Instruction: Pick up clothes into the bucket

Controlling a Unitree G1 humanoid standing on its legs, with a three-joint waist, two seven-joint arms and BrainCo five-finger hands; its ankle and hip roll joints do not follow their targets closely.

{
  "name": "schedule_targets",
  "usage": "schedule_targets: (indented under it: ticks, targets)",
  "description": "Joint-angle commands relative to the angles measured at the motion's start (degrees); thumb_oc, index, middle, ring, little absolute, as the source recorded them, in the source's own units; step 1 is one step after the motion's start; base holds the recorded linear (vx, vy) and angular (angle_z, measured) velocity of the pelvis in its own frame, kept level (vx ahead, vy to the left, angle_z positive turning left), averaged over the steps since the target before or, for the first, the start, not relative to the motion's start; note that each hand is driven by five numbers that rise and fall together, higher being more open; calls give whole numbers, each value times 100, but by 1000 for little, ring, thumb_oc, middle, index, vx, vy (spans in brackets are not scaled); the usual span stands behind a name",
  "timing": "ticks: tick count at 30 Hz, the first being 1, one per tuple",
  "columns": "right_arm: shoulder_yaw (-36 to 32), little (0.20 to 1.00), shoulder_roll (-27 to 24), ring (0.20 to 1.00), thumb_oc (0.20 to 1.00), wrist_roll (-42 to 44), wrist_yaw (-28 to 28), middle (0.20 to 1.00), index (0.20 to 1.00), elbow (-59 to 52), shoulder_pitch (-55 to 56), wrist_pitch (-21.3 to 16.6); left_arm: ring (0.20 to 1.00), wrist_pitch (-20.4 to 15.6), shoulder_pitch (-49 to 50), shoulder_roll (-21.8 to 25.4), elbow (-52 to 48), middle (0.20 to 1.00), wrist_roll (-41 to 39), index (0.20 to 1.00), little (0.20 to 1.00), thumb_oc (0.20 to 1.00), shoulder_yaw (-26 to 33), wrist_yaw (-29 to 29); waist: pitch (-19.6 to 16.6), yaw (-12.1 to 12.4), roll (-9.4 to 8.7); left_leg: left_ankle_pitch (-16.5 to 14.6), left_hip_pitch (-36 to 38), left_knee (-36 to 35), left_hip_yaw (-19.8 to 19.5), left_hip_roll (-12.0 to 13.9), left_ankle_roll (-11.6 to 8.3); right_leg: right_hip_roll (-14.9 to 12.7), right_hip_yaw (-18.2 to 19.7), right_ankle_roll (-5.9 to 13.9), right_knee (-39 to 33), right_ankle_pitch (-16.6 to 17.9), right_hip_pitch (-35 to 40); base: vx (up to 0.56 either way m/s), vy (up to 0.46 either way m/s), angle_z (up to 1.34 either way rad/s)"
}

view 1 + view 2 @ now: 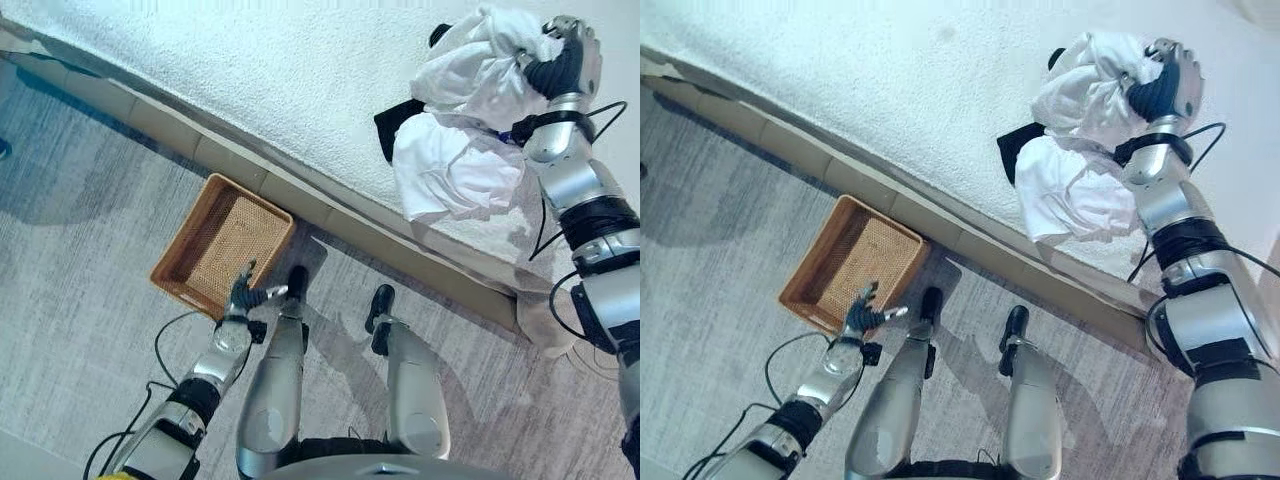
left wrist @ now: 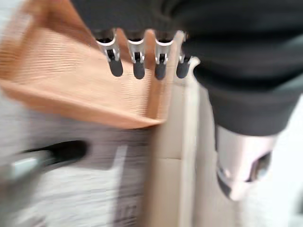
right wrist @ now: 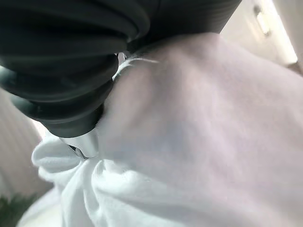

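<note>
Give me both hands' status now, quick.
Left hand: open, holding nothing, fingers straight over the wicker basket.
Right hand: shut on the white garment.

basket mouth open to us | bed edge runs just behind it | our left hand hovers at its near rim

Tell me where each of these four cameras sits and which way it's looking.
Left eye view: on the head, looking down at the wicker basket on the floor and the bed.
Right eye view: beside it, same scene; both show the white clothes.
Left wrist view: along the left robot hand, open, toward the basket.
Right wrist view: against the clothes, gripped by the right robot hand.
</note>
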Motion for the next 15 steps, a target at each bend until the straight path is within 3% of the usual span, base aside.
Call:
schedule_targets:
  ticks: [1,10,13,15]
  targets:
    - [-203,200,-578,200,200,-277,-179,200,200,-675,102,-166,1000,-236,98,45,-346,1000,246,1000,1000,1000,181,34,-500,-182,-2,-372,247,101,116,-28,-97,145,255,195,-360,-117,535,56,-2,-25]
    - [-670,200,-826,200,200,-179,790,200,200,-2451,1468,-391,1000,-211,-361,337,-1746,1000,305,1000,1000,1000,300,-301,-1140,-504,-21,-392,1163,-337,468,118,-135,363,471,258,-1116,95,1359,56,-15,-24]
    - [-688,200,-860,200,200,62,1105,200,200,-2775,1690,-471,1000,-189,-515,341,-2012,1000,285,1000,1000,1000,254,-385,-1285,-565,-24,-406,1335,-410,534,150,-142,405,510,263,-1291,146,1536,50,-17,-18]
    - [-530,200,-966,200,200,541,1628,200,200,-3198,1847,-573,1000,-145,-720,454,-2311,1000,334,1000,1000,1000,155,-510,-1491,-631,-38,-418,1537,-502,634,196,-155,457,555,278,-1447,198,1716,65,-30,-19]
